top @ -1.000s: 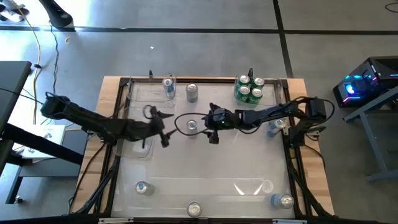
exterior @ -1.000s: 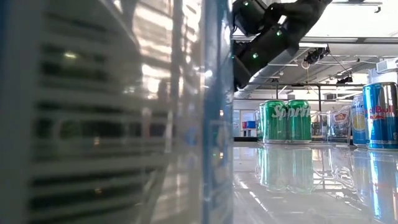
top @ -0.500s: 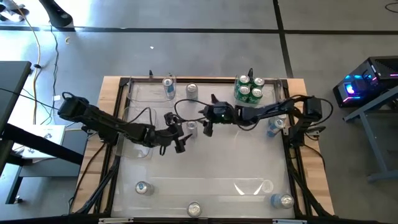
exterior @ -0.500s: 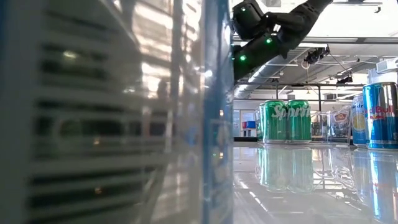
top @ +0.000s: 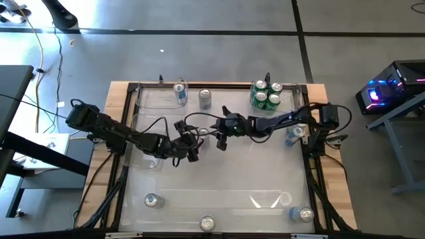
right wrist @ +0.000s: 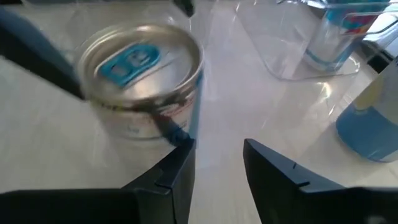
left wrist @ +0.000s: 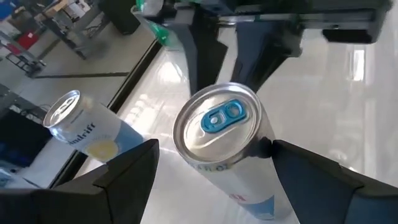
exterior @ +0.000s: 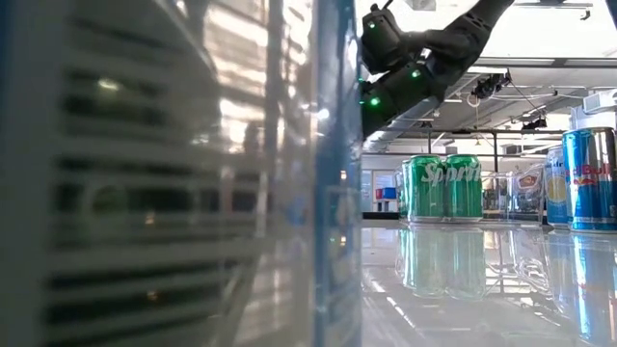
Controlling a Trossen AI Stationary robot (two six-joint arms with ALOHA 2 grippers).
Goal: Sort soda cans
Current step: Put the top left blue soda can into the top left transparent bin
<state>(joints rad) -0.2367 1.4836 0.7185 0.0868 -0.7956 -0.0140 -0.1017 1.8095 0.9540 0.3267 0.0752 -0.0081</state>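
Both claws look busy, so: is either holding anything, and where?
Nothing is gripped yet: the left gripper sits open around the silver, blue-tabbed soda can, just below its rim; the right gripper is empty.

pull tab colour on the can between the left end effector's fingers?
Blue, on a silver lid; the can shows best in the left wrist view.

From where I stand I count eleven soda cans on the table: four green cans [top: 261, 101] bunched together, two back cans [top: 205, 98] along the far edge, one side can [top: 295, 135] at the right, one middle can [left wrist: 217, 124], and three near cans [top: 208, 223]. Two dark arms work there, a left arm [top: 119, 133] and a right arm [top: 285, 121].
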